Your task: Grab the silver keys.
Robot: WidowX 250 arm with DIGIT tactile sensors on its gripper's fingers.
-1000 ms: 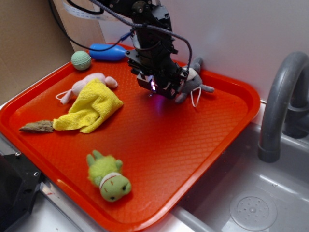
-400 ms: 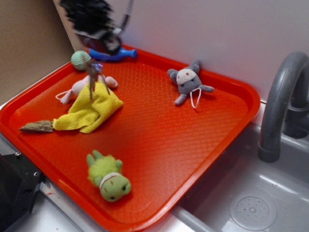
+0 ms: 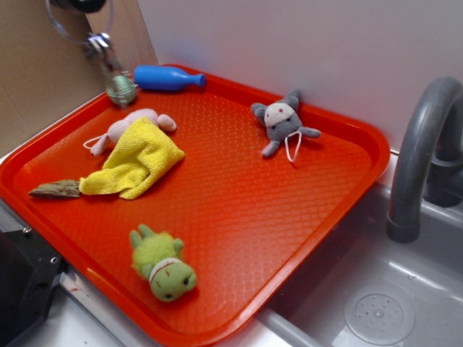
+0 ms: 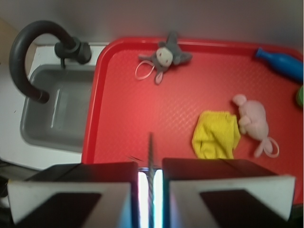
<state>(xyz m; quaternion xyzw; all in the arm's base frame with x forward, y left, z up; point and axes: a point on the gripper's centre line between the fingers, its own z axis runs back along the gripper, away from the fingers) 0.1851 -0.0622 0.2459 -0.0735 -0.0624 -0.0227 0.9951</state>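
Note:
The silver keys [image 3: 105, 61] hang blurred at the top left of the exterior view, above the far left corner of the orange tray [image 3: 340, 210]. Only a sliver of the arm shows above them at the frame's top edge. In the wrist view my gripper [image 4: 151, 167] is high above the tray, and its two dark jaws are nearly closed on a thin grey metal blade of the keys [image 4: 151, 151], seen edge-on and sticking out between them. The rest of the bunch is hidden by the jaws.
On the tray lie a grey plush mouse with a white loop [image 3: 282, 123], a blue bottle toy [image 3: 168, 78], a green ball [image 3: 121, 90], a pink plush [image 3: 134, 123], a yellow cloth [image 3: 137, 160], a brown piece [image 3: 56, 189] and a green frog plush [image 3: 163, 264]. A sink with a grey faucet [image 3: 423, 159] is at the right.
The gripper rose from beside the grey mouse and swung left and up with the keys dangling, leaving the exterior frame almost entirely. The toys on the tray stayed put.

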